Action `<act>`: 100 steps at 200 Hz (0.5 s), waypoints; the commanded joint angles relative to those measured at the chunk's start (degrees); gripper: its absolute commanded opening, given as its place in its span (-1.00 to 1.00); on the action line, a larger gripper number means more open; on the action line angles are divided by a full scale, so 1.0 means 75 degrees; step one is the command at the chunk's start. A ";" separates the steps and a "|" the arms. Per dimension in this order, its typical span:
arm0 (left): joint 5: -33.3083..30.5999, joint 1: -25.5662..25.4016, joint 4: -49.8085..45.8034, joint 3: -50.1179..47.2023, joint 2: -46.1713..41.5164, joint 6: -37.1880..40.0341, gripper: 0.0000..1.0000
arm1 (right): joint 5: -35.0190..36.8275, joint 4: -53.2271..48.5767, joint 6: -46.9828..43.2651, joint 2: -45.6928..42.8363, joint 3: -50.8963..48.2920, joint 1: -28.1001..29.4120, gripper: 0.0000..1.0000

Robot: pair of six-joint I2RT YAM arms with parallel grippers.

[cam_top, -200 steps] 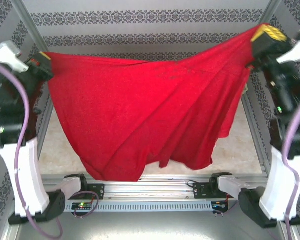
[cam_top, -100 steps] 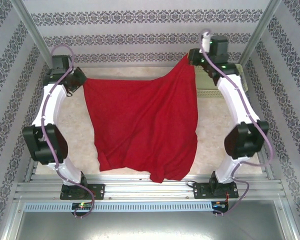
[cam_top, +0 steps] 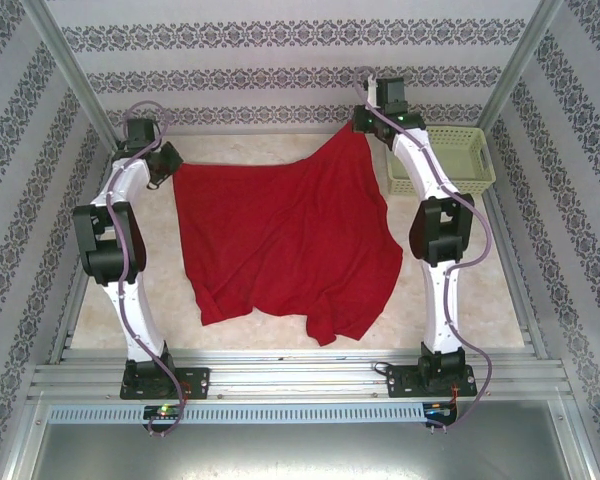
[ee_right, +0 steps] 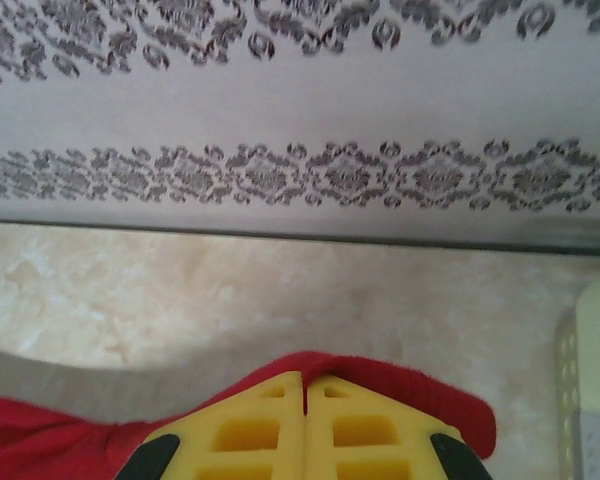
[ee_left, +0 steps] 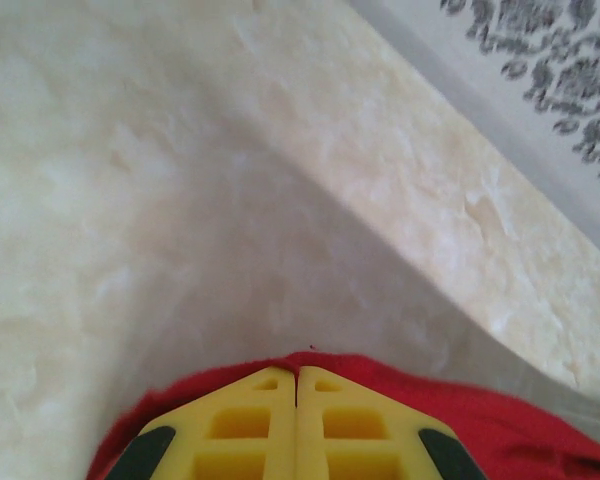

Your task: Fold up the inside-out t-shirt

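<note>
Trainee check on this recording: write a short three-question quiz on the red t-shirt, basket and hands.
1. True or false: the left hand and right hand are both shut on the bright red cloth t-shirt.
2. The pale green plastic lattice basket sits: A far right; B near left; C on the shirt.
3. Which hand grips nearer the far wall?
Key: 1 true; 2 A; 3 right.

Pale green lattice basket (cam_top: pixel 462 156) stands upright at the table's (cam_top: pixel 490 300) far right corner, near the back wall (cam_top: pixel 280 55). Table top is marbled beige. Walls are white with grey ornamental bands. Metal rails (cam_top: pixel 300 378) run along the near edge.
</note>
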 commanded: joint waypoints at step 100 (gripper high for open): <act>0.1234 0.0296 -0.0084 0.1491 0.0485 0.0353 -1.00 | -0.0933 -0.0013 -0.0163 0.0682 0.1477 -0.0215 -1.00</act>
